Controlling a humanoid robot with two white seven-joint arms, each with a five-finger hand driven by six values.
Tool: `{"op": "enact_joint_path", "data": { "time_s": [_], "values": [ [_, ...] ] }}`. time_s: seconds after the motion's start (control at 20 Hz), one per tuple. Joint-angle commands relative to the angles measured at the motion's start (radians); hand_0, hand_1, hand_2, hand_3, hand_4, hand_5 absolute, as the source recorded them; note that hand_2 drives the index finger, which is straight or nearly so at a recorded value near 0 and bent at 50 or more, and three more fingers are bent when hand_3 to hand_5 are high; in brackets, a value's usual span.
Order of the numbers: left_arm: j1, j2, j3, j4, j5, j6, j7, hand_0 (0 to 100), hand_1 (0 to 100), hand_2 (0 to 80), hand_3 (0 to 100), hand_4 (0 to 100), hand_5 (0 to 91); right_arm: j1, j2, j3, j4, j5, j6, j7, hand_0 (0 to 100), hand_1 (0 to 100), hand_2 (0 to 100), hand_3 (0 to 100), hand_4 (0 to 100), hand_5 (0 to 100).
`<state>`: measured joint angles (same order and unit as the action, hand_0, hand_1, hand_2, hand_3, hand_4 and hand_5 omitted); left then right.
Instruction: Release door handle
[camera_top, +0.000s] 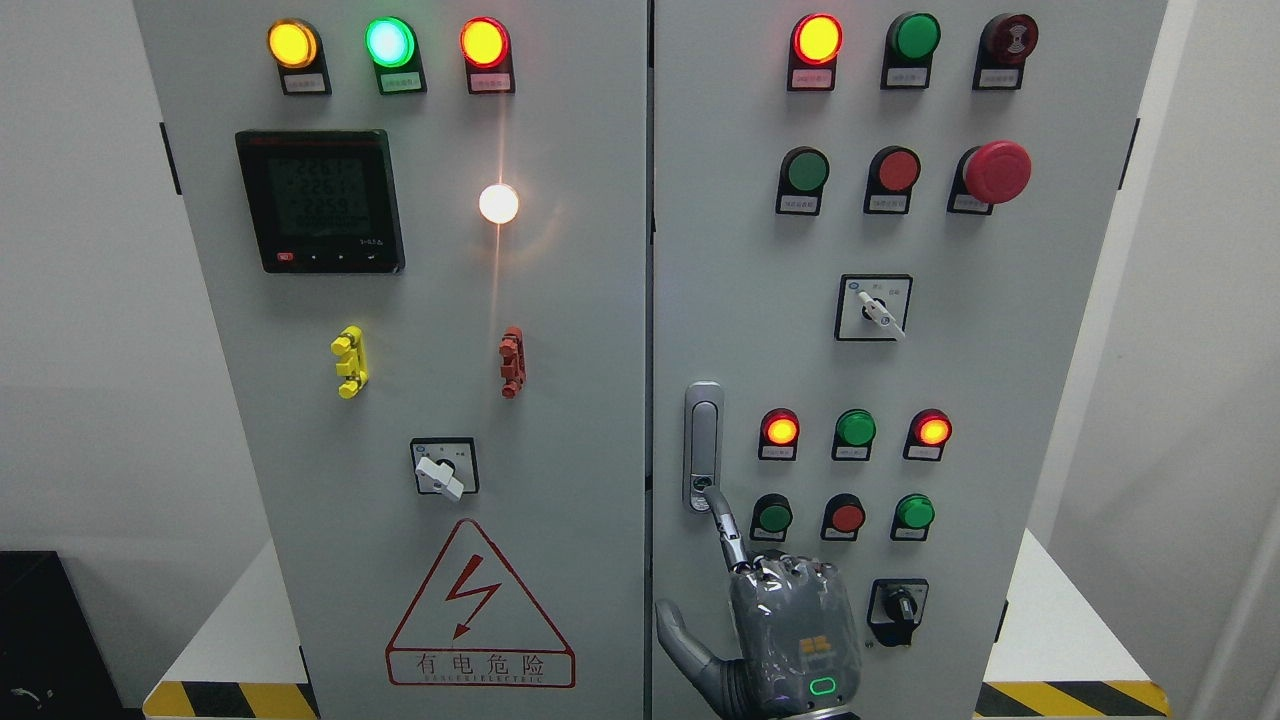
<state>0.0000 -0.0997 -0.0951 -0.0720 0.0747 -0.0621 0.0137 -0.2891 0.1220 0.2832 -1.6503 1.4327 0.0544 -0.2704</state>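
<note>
The slim silver metal door handle (703, 445) sits upright at the left edge of the grey electrical cabinet's right-hand door (1000, 350), beside a cluster of lit indicator lamps. The robot's grey right hand (785, 630), rising from the bottom edge, extends one finger to the handle's lower lock. The other fingers (800, 572) are curled, the thumb spread, grasping nothing: apparently a press to free the latch.

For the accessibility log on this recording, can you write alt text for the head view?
A robot hand rises from the bottom edge with its index finger extended, its tip at the lower end of the silver door handle on the right door of a grey electrical cabinet. The doors carry lit indicator lamps, push buttons, rotary switches, a digital meter and a lightning warning triangle.
</note>
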Motion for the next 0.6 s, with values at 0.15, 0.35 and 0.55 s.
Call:
{"op": "enact_joint_path", "data": {
  "time_s": [0.15,0.35,0.55],
  "values": [
    [0.017,0.0,0.0,0.0,-0.001,-0.001,0.0,12,56,0.0,0,0,0.0,-0.013,0.002,0.001,0.023,0.005,0.001,0.0,31,19,7,100,100,100],
    [0.017,0.0,0.0,0.0,-0.001,-0.001,0.0,12,56,0.0,0,0,0.0,-0.015,0.005,0.001,0.018,0.025,0.001,0.0,31,19,7,100,100,100],
    [0.017,0.0,0.0,0.0,-0.001,-0.001,0.0,12,56,0.0,0,0,0.0,-0.016,0.007,0.001,0.023,0.026,0.001,0.0,31,19,7,100,100,100]
  ]
}}
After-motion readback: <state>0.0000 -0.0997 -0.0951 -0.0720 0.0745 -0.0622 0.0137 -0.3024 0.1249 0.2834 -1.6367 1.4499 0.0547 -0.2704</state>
